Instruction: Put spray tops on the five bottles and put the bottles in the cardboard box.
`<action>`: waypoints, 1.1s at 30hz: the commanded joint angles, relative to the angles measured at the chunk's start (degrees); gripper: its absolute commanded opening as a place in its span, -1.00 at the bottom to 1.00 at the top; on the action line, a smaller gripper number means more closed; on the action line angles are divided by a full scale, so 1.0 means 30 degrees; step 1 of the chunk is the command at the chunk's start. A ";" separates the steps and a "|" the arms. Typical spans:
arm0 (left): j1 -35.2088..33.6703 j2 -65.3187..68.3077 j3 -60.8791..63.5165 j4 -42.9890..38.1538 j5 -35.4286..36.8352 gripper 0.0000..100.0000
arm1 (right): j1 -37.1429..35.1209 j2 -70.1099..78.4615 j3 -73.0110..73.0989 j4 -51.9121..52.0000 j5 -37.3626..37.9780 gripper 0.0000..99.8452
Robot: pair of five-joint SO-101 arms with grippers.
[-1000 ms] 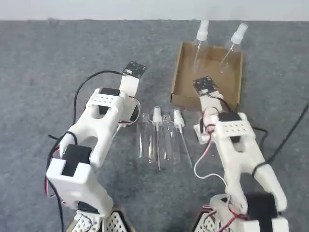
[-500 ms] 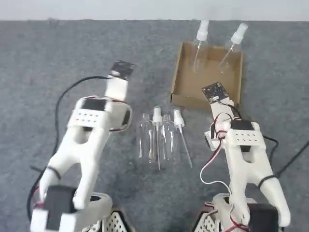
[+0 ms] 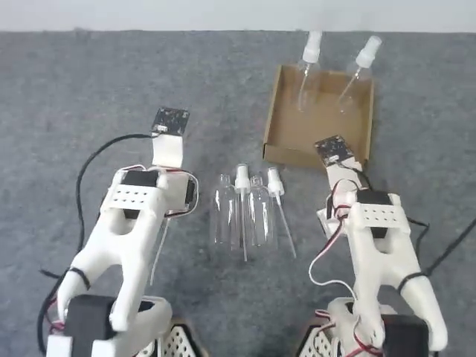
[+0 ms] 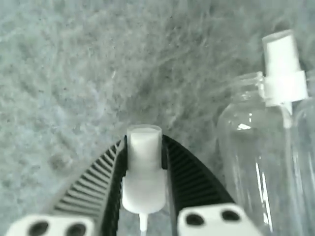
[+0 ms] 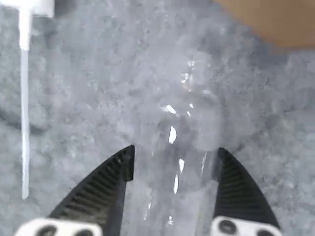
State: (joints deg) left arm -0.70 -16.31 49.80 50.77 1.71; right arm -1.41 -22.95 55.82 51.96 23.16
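Well to the left of the cardboard box (image 3: 269, 126), beyond the loose bottles (image 3: 223, 214), find the left tool (image 4: 142, 142) pinching a spray top (image 4: 143, 169). Grips it by the collar between the ribbed pads, white cap end poking out past the fingertips, thin tube trailing back toward the wrist.

Between there and the box, note those two open, clear bottles lying side by side on the grey bench (image 3: 74, 89), with two spare spray tops (image 3: 242, 178) among them, tubes running alongside.

Just short of the box's near wall, find the right tool (image 5: 174, 152) opening around a bottle on the bench, long axis in line with the fingers, free end aimed at the box. Cannot tell through the glare whether the neck sits at that end.

Inside the box, see two capped bottles (image 3: 303, 82) leaning over the far wall.

Likely turns on joining top to bottle: top lying left, bottle right, the loose pair between, both axes running roughly parallel toward the box end rather than facing each other. Calls for turning one toward the other.
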 commanded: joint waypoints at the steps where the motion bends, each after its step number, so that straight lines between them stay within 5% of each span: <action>1: -0.0088 -0.0996 -0.0073 -0.0527 0.0205 -0.98 | 0.0190 -0.0425 -0.0147 0.0337 0.0147 -0.58; 19: -0.0176 -0.0967 -0.0044 -0.0410 0.0176 -0.98 | 0.0190 -0.0454 -0.0440 0.1802 0.0264 -0.40; 26: -0.0205 -0.1026 -0.0044 -0.0381 0.0088 -0.98 | 0.0190 -0.0454 -0.3985 0.5875 0.0264 -0.40; 33: -0.0205 -0.1084 0.0073 -0.0410 0.0059 -0.98 | -0.0542 -0.0425 -0.6125 0.6462 0.0147 -0.40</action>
State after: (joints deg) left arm -0.97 -16.31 49.80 50.51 1.80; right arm -1.32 -22.95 42.29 70.33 23.25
